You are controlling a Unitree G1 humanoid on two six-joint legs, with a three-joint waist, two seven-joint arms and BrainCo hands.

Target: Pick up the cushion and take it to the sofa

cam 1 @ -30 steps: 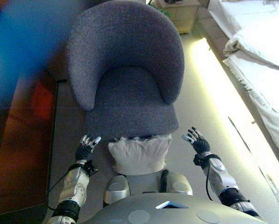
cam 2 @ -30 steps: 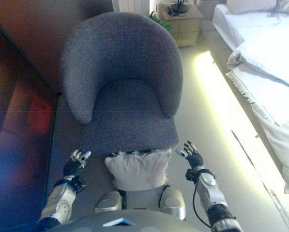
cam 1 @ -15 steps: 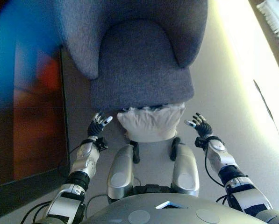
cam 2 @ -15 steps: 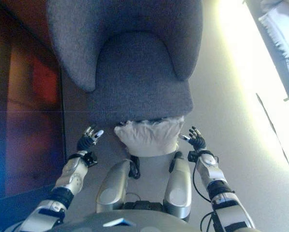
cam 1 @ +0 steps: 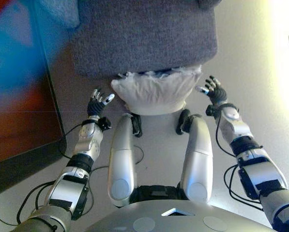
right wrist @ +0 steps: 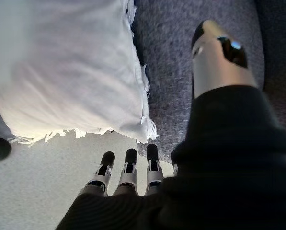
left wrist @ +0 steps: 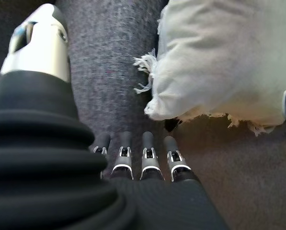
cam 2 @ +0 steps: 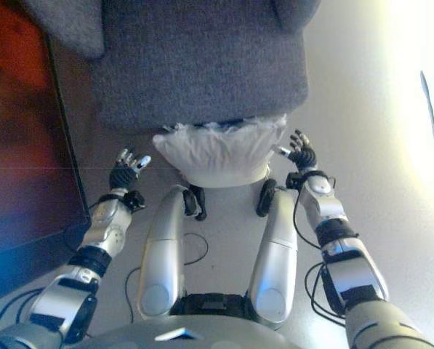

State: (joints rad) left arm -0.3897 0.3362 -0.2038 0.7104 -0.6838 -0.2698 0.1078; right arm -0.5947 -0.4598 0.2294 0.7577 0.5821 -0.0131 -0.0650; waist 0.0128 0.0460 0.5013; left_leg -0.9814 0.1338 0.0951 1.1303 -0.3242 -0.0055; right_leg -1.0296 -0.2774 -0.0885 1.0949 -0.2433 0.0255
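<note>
A white fringed cushion (cam 1: 154, 91) leans on the floor against the front of a grey upholstered armchair (cam 1: 144, 38). My left hand (cam 1: 98, 102) is open beside the cushion's left end, a little apart from it. My right hand (cam 1: 213, 92) is open beside the cushion's right end, also apart. The left wrist view shows the cushion (left wrist: 219, 67) past my straight fingers (left wrist: 147, 158). The right wrist view shows the cushion (right wrist: 61, 67) past my straight fingers (right wrist: 128, 170). Neither hand touches it.
A dark reddish panel (cam 1: 18, 106) stands along the left. Pale carpet floor (cam 1: 260, 63) lies open to the right of the armchair.
The camera has tilted down, so the armchair has slid up partly out of the picture. Both hands have come closer to the cushion's two ends and stay open.
</note>
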